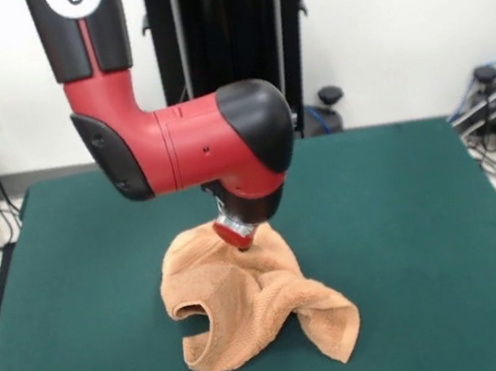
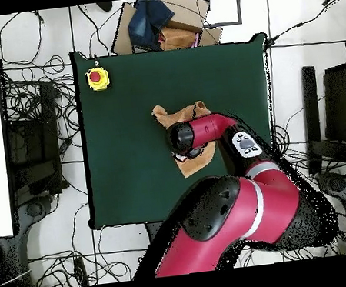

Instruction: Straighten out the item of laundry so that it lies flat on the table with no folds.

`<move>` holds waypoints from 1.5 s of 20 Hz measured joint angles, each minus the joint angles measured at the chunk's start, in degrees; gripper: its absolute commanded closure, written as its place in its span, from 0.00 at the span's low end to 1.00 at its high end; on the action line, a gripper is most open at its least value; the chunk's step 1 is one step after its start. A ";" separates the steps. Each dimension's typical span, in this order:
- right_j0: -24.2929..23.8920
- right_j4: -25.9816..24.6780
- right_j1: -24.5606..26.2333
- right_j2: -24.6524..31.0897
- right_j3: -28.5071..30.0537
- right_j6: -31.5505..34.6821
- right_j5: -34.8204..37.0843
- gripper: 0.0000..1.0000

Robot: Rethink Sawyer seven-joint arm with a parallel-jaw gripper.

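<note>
Towel [image 1: 250, 309], peach-orange and bunched in folds, sits near the middle of the green table [image 1: 409, 235], its top drawn up to the gripper [image 1: 237, 241] of the red arm [image 1: 193, 142], whose finger state cannot be told.
</note>
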 measured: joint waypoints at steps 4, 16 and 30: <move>0.05 -0.96 1.49 -0.21 -0.15 0.00 -2.47 1.00; 1.73 -0.97 1.43 -1.48 -0.67 0.00 -2.50 1.00; 2.47 -1.60 1.67 -1.82 -1.31 0.00 -2.35 1.00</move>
